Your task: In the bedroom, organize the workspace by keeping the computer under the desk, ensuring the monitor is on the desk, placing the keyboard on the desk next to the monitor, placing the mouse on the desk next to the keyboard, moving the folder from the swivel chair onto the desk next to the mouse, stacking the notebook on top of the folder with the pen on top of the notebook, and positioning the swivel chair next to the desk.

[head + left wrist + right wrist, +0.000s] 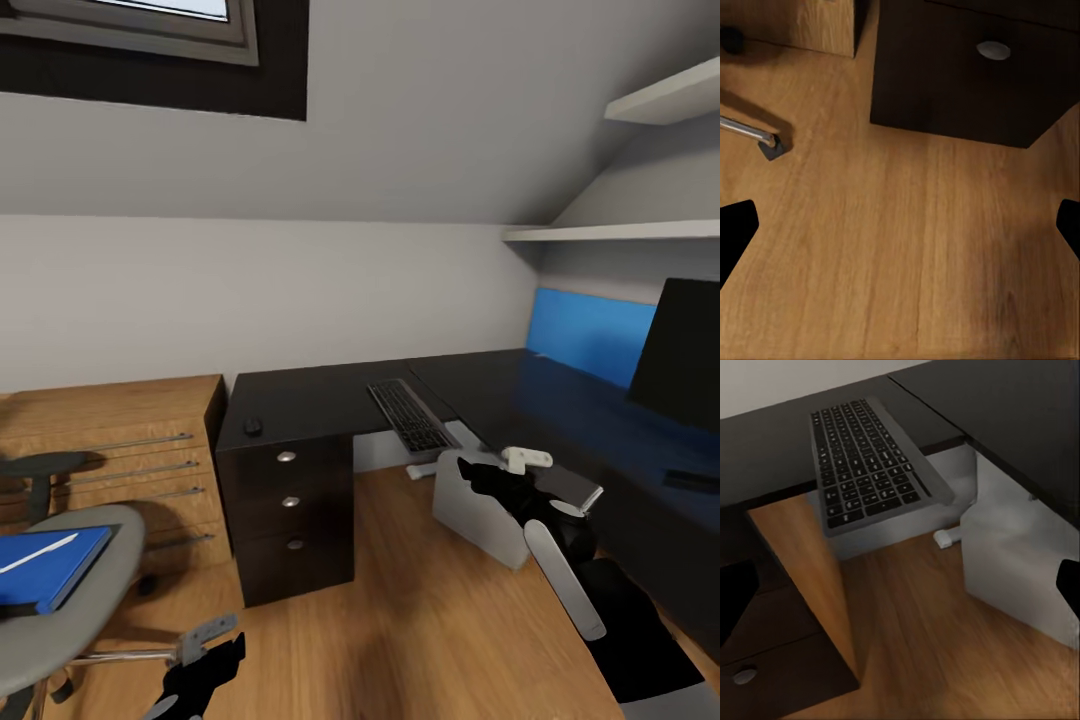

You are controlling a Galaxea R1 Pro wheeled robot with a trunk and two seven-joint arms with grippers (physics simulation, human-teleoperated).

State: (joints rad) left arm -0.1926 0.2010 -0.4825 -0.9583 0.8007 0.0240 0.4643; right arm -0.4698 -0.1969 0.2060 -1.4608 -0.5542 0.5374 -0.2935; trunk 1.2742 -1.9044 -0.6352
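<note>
In the head view, the keyboard (411, 415) lay at the inner front edge of the desk (320, 395), partly overhanging, and the mouse (253, 425) sat near the front left corner. The monitor (682, 355) stood on the right wing. The computer (485, 510) stood on the floor beside the desk, perhaps partly under it. The folder (50, 570), with the pen (38, 553) on it, lay on the swivel chair (70, 600).

In the left wrist view, the left gripper (900, 232) was wide open and held nothing.

In the right wrist view, the right gripper (904, 592) was wide open and empty.
</note>
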